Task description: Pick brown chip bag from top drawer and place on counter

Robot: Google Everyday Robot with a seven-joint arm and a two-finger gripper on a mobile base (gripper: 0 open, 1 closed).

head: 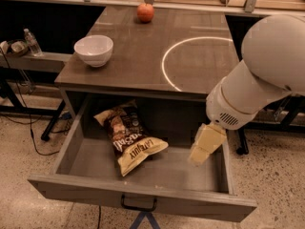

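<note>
- One brown chip bag [128,136], left in the one top drawer [86,191].
- One white bowl [94,50] and one apple [145,12] on the bench [138,68].
- One hand [198,155], over the drawer's right side.

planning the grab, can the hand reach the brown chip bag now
Probably yes: the top drawer stands open, nothing covers the brown chip bag, and the hand hangs over the drawer beside it.
</note>
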